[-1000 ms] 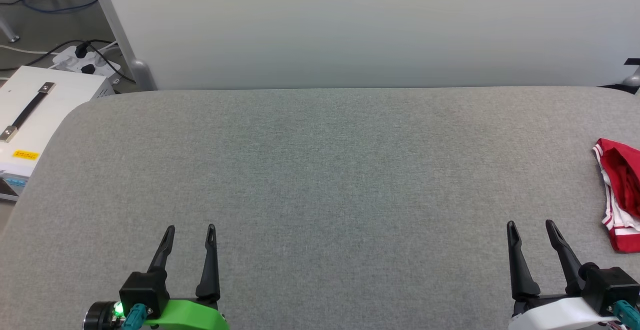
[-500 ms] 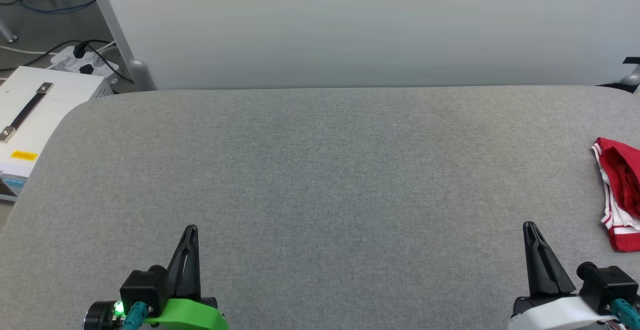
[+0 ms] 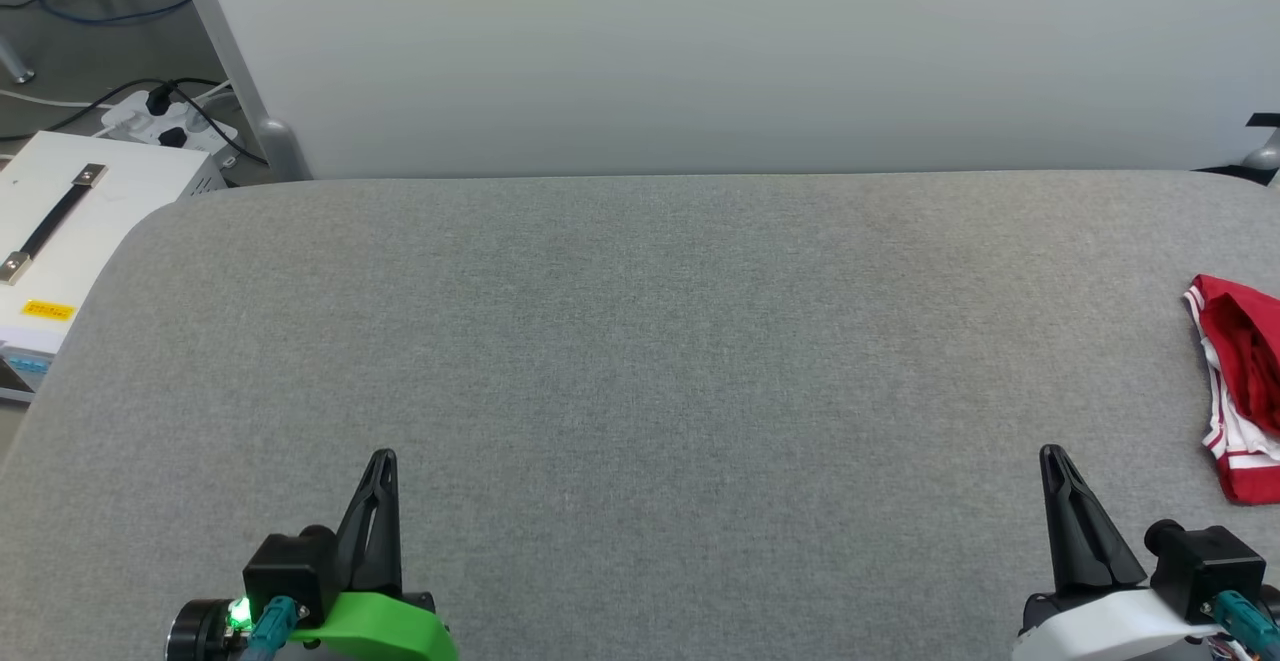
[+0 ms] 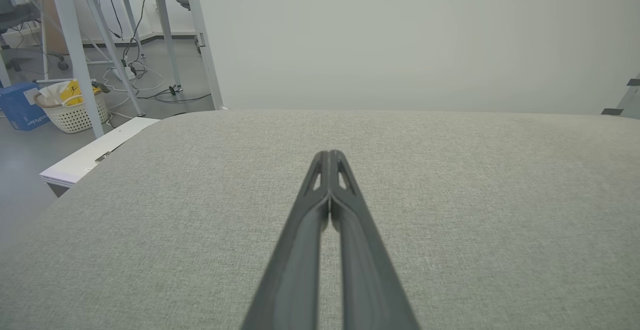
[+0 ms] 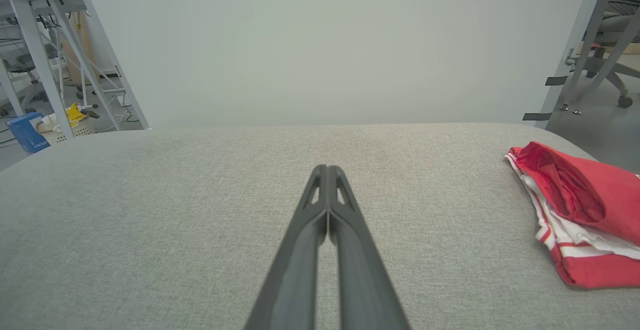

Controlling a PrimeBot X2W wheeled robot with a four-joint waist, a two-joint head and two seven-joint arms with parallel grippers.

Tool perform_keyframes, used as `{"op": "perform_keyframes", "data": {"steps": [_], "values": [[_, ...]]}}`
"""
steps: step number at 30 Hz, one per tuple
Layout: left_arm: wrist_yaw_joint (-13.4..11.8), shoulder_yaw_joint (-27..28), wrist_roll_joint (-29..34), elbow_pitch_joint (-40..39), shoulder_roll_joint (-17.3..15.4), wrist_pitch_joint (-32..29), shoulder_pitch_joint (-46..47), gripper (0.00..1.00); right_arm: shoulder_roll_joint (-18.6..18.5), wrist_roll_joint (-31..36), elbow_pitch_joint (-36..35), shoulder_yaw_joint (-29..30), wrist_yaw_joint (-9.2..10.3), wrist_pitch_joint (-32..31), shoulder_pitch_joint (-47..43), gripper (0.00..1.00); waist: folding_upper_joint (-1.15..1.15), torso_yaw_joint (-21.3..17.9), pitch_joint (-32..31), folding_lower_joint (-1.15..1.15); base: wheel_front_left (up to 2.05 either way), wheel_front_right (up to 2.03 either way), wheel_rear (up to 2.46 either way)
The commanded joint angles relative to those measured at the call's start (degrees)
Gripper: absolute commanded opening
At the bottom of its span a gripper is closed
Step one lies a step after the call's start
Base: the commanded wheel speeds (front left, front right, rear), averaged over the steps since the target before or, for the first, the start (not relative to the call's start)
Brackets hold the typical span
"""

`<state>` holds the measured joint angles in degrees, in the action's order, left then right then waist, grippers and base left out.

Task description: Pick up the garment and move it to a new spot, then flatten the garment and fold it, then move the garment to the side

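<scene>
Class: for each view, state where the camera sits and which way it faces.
Head view: on the head, facing down at the grey table; left claw and right claw, shut, at bottom.
Left wrist view: left wrist, along the left claw across the table.
Right wrist view: right wrist, along the right claw.
Shared: head and right wrist views show the red jersey.

yellow label (image 3: 47,311) on white box (image 3: 130,191), print unreadable

Open grey table (image 3: 640,341), garment (image 3: 1238,341) folded at its right edge, pale panel (image 3: 700,51) along far side
</scene>
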<state>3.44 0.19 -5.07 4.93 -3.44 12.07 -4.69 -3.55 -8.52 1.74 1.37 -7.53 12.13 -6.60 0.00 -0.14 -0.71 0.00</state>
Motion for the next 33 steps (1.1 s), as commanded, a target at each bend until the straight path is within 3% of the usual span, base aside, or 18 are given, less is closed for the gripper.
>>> {"op": "perform_keyframes", "data": {"steps": [1, 33], "values": [[-0.4, 0.0, 0.6, -0.3, 0.1, -0.3, 0.7, 0.0, 0.1, 0.6, -0.2, -0.1, 0.01, -0.3, 1.1, 0.0, 0.0, 0.0, 0.0, 0.0, 0.0, 0.0, 0.0], [-1.3, -0.1, 2.0, -1.8, 0.3, -4.0, 2.0, 0.0, 0.3, 3.1, -0.7, -0.5, 0.02, -4.0, 2.8, 0.0, 0.0, 0.0, 0.2, 0.0, 0.0, 0.0, 0.0]]}}
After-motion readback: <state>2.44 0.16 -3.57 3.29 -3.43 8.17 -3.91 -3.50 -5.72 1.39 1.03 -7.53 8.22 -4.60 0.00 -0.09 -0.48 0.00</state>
